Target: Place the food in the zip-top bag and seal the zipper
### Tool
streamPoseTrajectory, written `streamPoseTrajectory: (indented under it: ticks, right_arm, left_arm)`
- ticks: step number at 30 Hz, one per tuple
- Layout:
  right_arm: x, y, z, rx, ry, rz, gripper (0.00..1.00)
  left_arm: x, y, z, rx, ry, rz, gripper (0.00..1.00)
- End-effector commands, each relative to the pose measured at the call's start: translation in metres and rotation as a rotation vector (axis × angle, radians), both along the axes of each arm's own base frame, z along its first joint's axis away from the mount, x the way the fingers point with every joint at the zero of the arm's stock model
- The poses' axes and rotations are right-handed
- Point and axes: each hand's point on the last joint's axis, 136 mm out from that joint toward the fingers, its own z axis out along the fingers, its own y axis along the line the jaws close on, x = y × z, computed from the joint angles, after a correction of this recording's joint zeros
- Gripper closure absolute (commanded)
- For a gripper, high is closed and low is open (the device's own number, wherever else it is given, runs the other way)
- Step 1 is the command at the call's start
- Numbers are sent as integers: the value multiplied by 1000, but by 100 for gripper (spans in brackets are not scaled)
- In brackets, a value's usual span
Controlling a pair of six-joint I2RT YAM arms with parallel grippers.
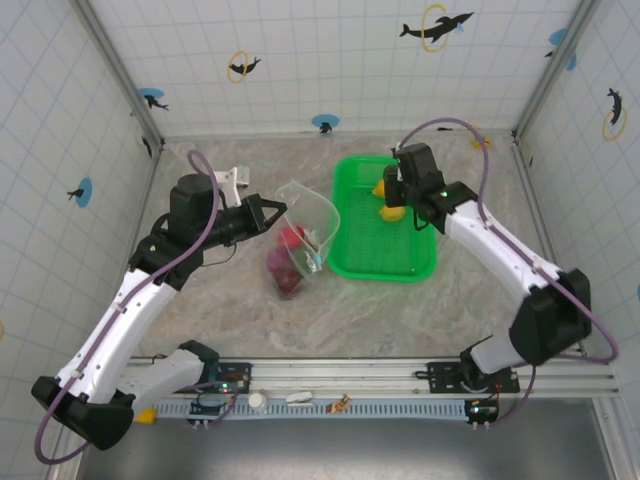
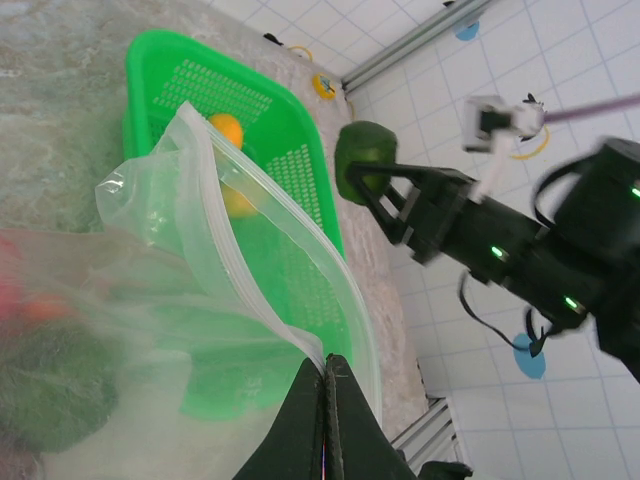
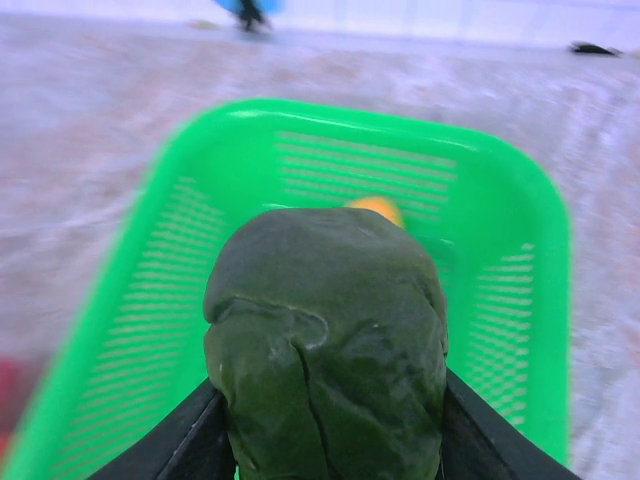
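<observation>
The jaws of the left gripper (image 2: 325, 375) are closed on the rim of the bag (image 1: 305, 225) and hold its mouth up. The jaws of the right gripper (image 2: 372, 185) are gripping a dark green piece (image 3: 325, 330) of food above the basket (image 1: 385, 272).

The bag stands near the middle of the tabletop (image 1: 200, 320), a little toward the left edge, and the basket is just beside it on the right. Red and maroon pieces (image 1: 288, 262) are already inside the bag. An orange piece (image 2: 227, 128) and a yellow piece (image 2: 238, 200) lie in the basket.

I see several risks:
- The bag is thin and soft, and only one point of its rim is held. The mouth can fall closed, and then the green piece will land on the plastic and roll off to the tabletop.
- If the right gripper comes in too low, it can push the zipper (image 2: 245, 280) and pull the rim out of the left jaws. The bag would then drop, and the pieces inside could roll out.
- The green piece is round and smooth, so it can slip from the jaws on the way if the move is too fast.
- The mouth opens toward the basket, so the approach must come from that side. From another direction, the piece will meet the wall of the bag.
</observation>
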Motion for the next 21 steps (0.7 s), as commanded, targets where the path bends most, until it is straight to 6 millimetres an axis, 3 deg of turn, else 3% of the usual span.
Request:
streamPoseTrajectory:
  ticks: [1, 5, 9, 12, 21]
  right_arm:
    - [-31, 38, 64, 228, -119, 161, 56]
    - [-79, 87, 111, 333, -163, 381, 55]
    - [-112, 126, 132, 359, -165, 538, 55]
    - [-123, 145, 128, 368, -146, 597, 54]
    - [-132, 179, 82, 271, -44, 682, 54]
  left_arm:
    - [1, -1, 15, -33, -12, 3, 100]
    - [1, -2, 16, -37, -7, 6, 100]
    - [1, -2, 17, -40, -5, 7, 100]
    - [1, -1, 15, -37, 0, 8, 100]
    - [-1, 1, 16, -36, -5, 15, 100]
